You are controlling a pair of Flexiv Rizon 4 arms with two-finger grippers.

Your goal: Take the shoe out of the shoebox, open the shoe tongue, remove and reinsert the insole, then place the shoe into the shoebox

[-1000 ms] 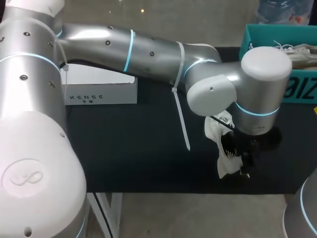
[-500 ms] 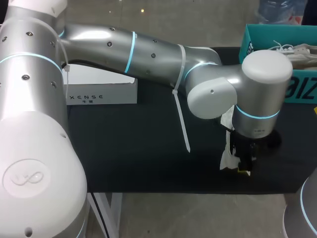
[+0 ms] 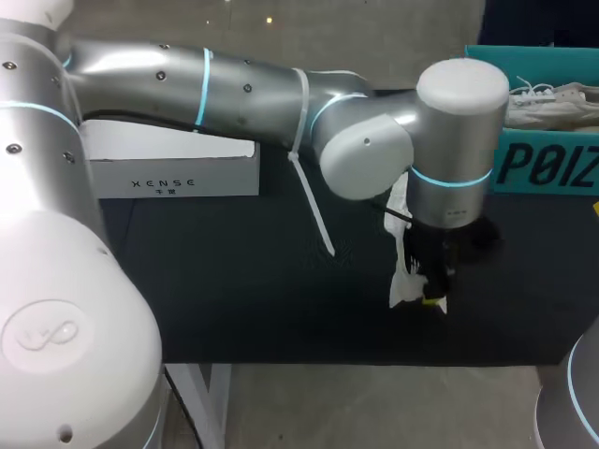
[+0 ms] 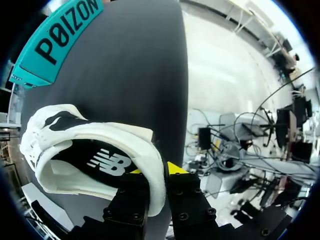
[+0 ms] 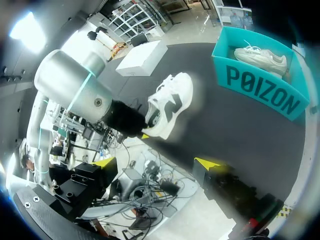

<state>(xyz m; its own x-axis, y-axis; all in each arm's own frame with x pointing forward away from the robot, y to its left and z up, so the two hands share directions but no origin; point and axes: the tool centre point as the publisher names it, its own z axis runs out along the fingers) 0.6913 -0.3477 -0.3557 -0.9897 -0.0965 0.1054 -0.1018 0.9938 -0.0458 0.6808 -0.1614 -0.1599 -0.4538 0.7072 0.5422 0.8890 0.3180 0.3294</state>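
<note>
A white sneaker [image 3: 403,277] with a black lining is held sole down over the black table, just off the teal shoebox [image 3: 547,166]. My left gripper [image 3: 434,297] is shut on its heel collar, one finger inside the shoe and one outside. In the left wrist view the collar of the sneaker [image 4: 100,145] is pinched in that gripper [image 4: 155,172]. A second white sneaker [image 3: 552,96] lies in the shoebox. My right gripper [image 5: 155,162] stands open and empty, well back from the held sneaker [image 5: 170,105] and the shoebox [image 5: 260,90].
A white closed box [image 3: 178,171] sits at the table's back left. The left arm [image 3: 234,89] spans the table from left to right. Bare black tabletop [image 3: 234,281] lies between the white box and the shoe. The table's front edge runs just below the gripper.
My left gripper has closed on the sneaker's heel collar, and the arm has shifted leftward with the shoe. The right gripper stays open.
</note>
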